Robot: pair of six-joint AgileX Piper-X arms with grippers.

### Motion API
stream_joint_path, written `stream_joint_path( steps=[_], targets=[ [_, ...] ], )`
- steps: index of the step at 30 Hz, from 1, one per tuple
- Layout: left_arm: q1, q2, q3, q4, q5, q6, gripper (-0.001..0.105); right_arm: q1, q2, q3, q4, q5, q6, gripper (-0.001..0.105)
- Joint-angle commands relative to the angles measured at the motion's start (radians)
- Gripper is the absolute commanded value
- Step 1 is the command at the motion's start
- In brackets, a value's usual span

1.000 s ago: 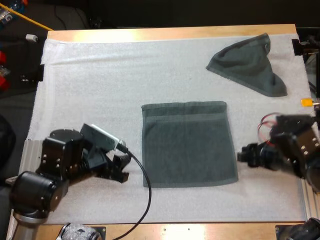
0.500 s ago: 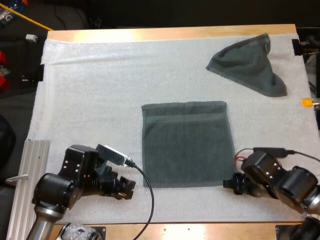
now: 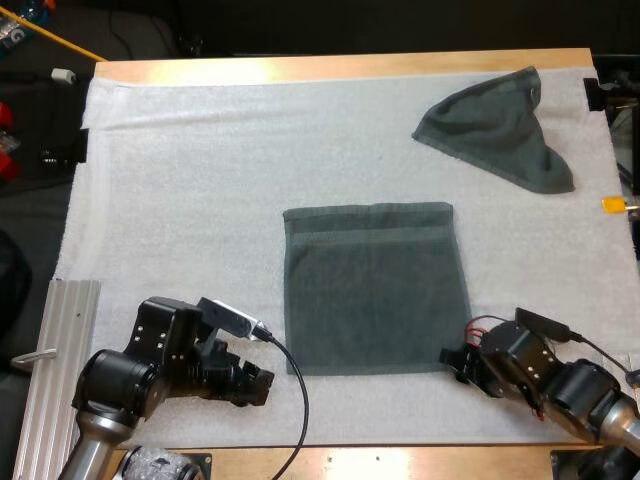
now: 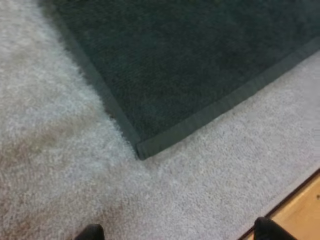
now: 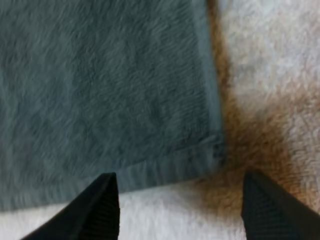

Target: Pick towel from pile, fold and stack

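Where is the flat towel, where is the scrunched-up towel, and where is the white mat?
flat towel (image 3: pixel 375 290), high view, the middle of its top face.
scrunched-up towel (image 3: pixel 500 128), high view, the middle of its cloth.
white mat (image 3: pixel 200 180), high view, a bare part left of the towels.

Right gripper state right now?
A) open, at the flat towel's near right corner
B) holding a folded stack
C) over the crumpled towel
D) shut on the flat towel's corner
A: fingers of the right gripper stand apart, clear of the flat towel, just off its corner.
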Motion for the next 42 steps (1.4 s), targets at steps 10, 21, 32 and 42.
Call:
stream_joint_path(
  steps=[10,21,32,42],
  targets=[
    [0.003,-0.005,-0.001,-0.006,0.016,-0.006,0.059,0.0,0.16,0.011,-0.143,0.014,0.082,0.048],
    [0.003,-0.005,-0.001,-0.01,0.016,-0.001,0.059,0.0,0.201,0.011,-0.165,0.048,0.106,0.016],
    [0.003,-0.005,-0.001,-0.057,0.042,-0.001,0.059,0.0,0.201,0.011,-0.165,0.072,0.106,0.016],
    [0.003,-0.003,-0.001,-0.087,0.08,-0.007,0.059,0.0,0.201,0.011,-0.165,0.076,0.062,0.0]
  ],
)
